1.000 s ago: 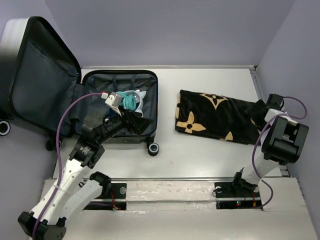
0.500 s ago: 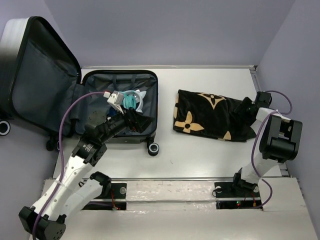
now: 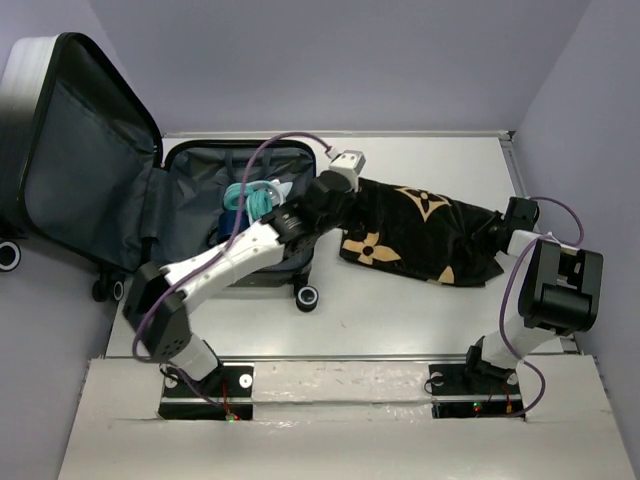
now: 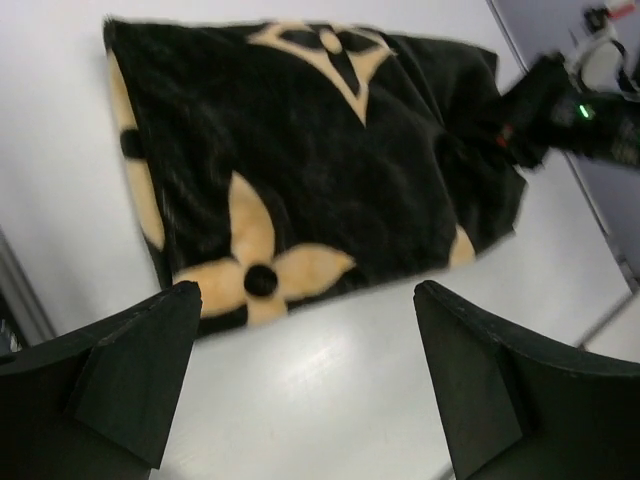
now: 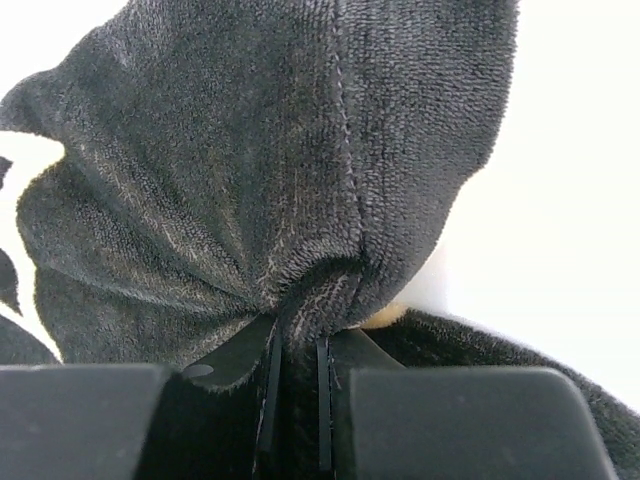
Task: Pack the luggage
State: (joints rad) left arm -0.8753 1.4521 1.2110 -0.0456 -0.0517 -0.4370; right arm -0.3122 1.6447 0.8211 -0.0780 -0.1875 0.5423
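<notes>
Leftmost, the luggage (image 3: 195, 190) is lying open at the table's (image 3: 400, 310) left end. Its lid (image 3: 85, 165) is leaning out beyond the table edge, and its base is resting flat on the surface. Its long axis is running from near to far, with the wheel (image 3: 307, 297) end pointing toward the arms and the hinge on its left side. Dark grey lining is showing in both halves. The outer shell is showing only as a silver-white strip at the lid's far left corner, edged in black. A teal and white bundle (image 3: 255, 200) is sitting in the base toward its far right.

The left arm is stretching diagonally across the open base, covering much of its near half and crossing the right rim. The left gripper (image 4: 308, 330) is hovering over the left end of a black cloth with tan flowers (image 3: 420, 235), its jaws spread wide and holding nothing.

That cloth is lying on the table just to the right of the luggage, its long side running left to right. At its right end, the right gripper (image 5: 297, 360) is pinching a bunched fold of the fabric, its jaws closed tightly on it.
</notes>
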